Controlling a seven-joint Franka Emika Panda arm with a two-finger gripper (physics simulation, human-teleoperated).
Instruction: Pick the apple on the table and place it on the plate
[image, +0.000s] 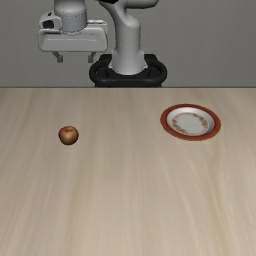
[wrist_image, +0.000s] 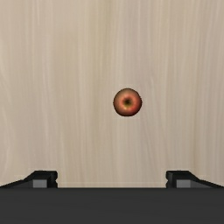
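The apple (image: 68, 135) sits on the bare table (image: 130, 200), toward the exterior view's left, upright with its stem end facing up as the wrist view shows it (wrist_image: 128, 102). Nothing touches it and nothing lies just beside it. The plate (image: 190, 122), white with a red rim, is well apart from it, toward the exterior view's right and a little closer to the robot's base (image: 128, 72), and it holds nothing.

We judge the task to be at its very start. The apple has not been picked up, and no part of the carry or the placing is done. What is left is the whole job: come down over the apple, close on it, lift it, cross to the plate and set it down there.

Our jaws are spread wide and grip nothing. In the wrist view the two fingertips (wrist_image: 42, 178) stand far apart with open table between them. The apple lies ahead of them, within the span they cover, though slightly nearer one fingertip than the other, so we are not quite centred on it. In the exterior view the jaws hang high above the table, roughly over the apple's side of it, with clear air between them and the fruit. We would expect a small sideways correction and a long descent before any grip is possible.
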